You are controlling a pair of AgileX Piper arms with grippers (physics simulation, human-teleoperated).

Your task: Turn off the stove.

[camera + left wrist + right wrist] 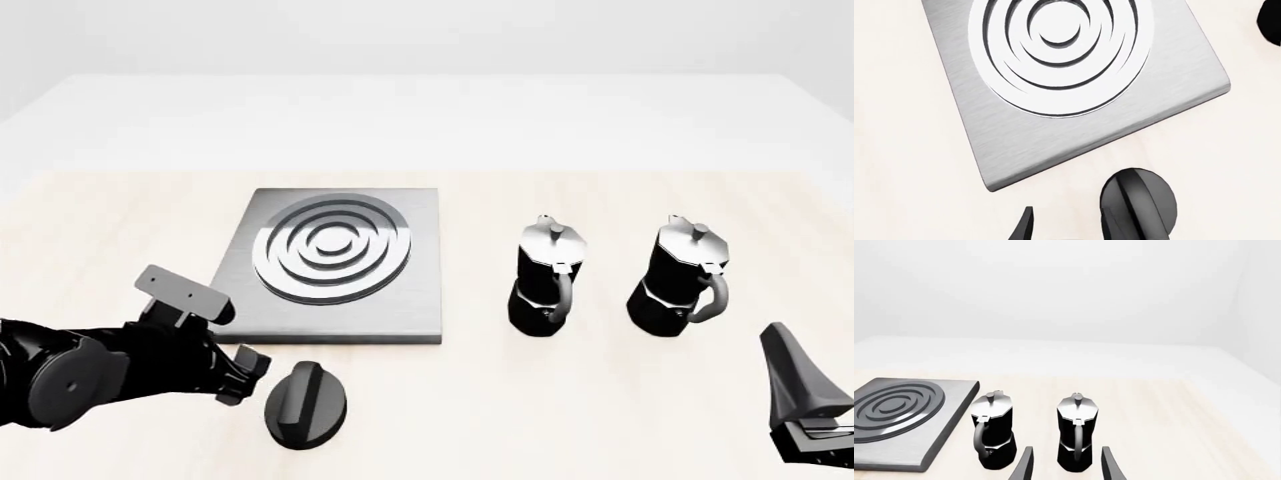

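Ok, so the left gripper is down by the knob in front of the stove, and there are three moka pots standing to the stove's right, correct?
Not quite: the front view shows two moka pots, not three, standing right of the stove. The rest holds: the left gripper is beside the knob, which lies in front of the stove.

bright, even, sharp renders with faint soft shadows and no glare

2 moka pots (545, 272) (683, 277) — upright, side by side, pale table (561, 420)
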